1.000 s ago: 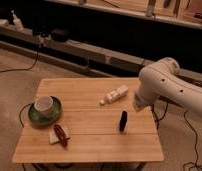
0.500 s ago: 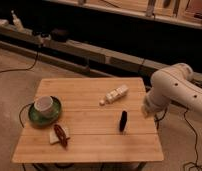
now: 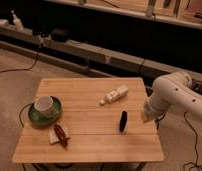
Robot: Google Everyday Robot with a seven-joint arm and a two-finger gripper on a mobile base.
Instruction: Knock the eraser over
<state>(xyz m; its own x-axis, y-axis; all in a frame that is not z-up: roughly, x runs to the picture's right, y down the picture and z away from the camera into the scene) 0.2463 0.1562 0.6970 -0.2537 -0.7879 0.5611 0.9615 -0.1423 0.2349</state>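
Your target, the eraser [image 3: 123, 121], stands upright on its narrow end on the wooden table [image 3: 84, 90], right of centre and toward the near edge, with bare wood all around it. The gripper [image 3: 145, 116] hangs at the table's right edge, just to the right of the eraser and not touching it, on the end of the white arm [image 3: 170, 92] that reaches in from the right. Its fingers are pressed together and hold nothing, which suits you: a closed tip makes a firm, narrow pusher. Judging from this layout, the step in hand is the approach for the push. Bring the tip in low enough to meet the slab, but aim for its upper half, so it tips instead of sliding along the wood. Sweep leftward in one short, steady stroke, square to the eraser's broad face if you can tell how it is turned; from here that angle is hard to read. Stop as soon as it falls. The cream-white bottle [image 3: 115, 95] lies farther back, close enough that a long or angled sweep could catch it. The cup [image 3: 44, 104] on its green saucer [image 3: 35, 116] and the reddish-brown item [image 3: 59, 135] sit well apart on the left.
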